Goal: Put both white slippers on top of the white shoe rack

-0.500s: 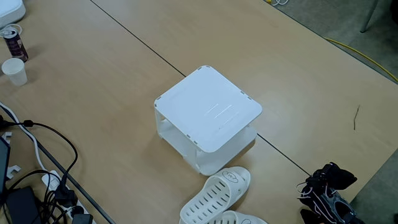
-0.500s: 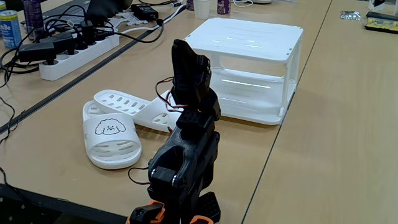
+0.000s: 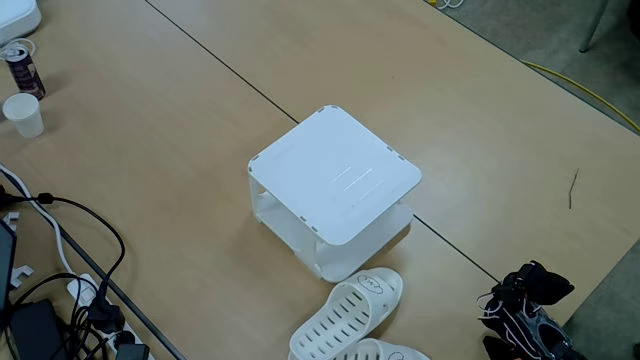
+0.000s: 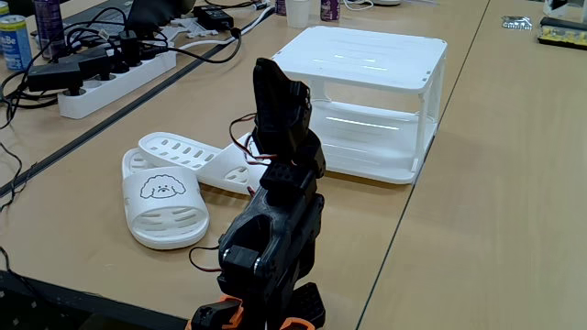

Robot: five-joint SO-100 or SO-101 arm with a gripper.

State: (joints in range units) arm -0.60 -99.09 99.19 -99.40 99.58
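Both white slippers lie on the desk, none on the rack. In a fixed view the nearer white slipper (image 4: 163, 209), bearing the cartoon-face mark, rests sole-down toward the desk's near edge; the second slipper (image 4: 197, 158) lies just behind it, angled toward the white shoe rack (image 4: 367, 57) and seemingly touching or overlapping the first. From above, the slotted slipper (image 3: 347, 309) sits just off the rack's near corner, at the desk's lower edge. The rack top (image 3: 335, 175) is bare and flat.

The black arm (image 4: 275, 229) stands folded upright in front of the slippers. Its claw (image 4: 280, 101) points upward, seen from behind; the jaws are pressed together.

Judgement: the step in hand is reaching for the first slipper. The strap band over the face mark appears the soundest pinch point, taken across its edge. The arm should lift well clear of the rack's rim before carrying across, and set the slipper to one side of the top, leaving room for its mate. The soft rubber may flex and sag in the grasp.
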